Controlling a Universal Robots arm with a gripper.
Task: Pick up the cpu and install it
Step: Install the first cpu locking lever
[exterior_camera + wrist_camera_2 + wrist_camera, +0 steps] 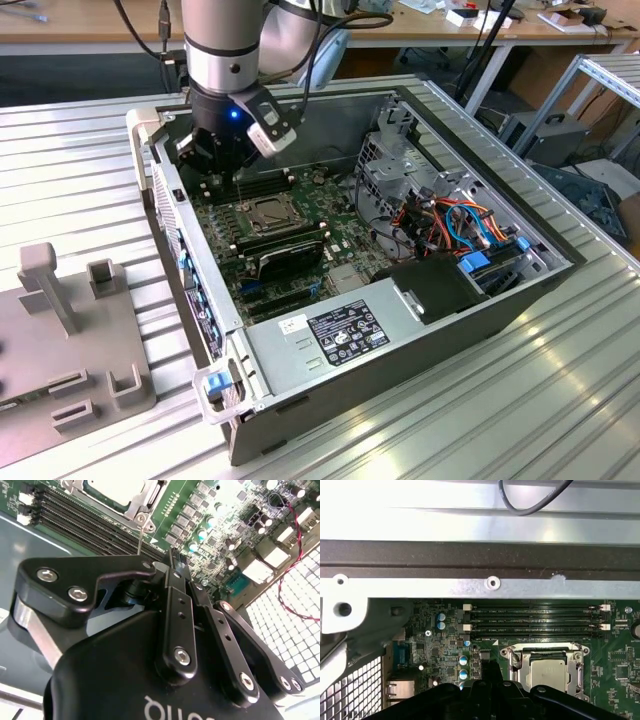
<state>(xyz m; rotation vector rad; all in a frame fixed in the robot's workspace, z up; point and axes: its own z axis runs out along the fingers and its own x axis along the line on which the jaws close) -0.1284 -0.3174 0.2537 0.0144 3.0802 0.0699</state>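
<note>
While the cpu (548,673) sits silver-face-up in its socket (268,211), we see the gripper (222,150) just beside it, toward the memory slots (535,620); it is shut on nothing.

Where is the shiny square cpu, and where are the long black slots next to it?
cpu (547,672), first wrist view, middle of its silvery face.
memory slots (535,621), first wrist view, middle of the black rows.

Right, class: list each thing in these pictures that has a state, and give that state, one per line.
Silvery-grey square cpu: seated in its socket.
Metal socket frame: around the cpu.
Grey metal computer case: side open, lying flat.
Black memory slots: unfilled.
Black gripper: shut, holding nothing, above the motherboard.
</note>
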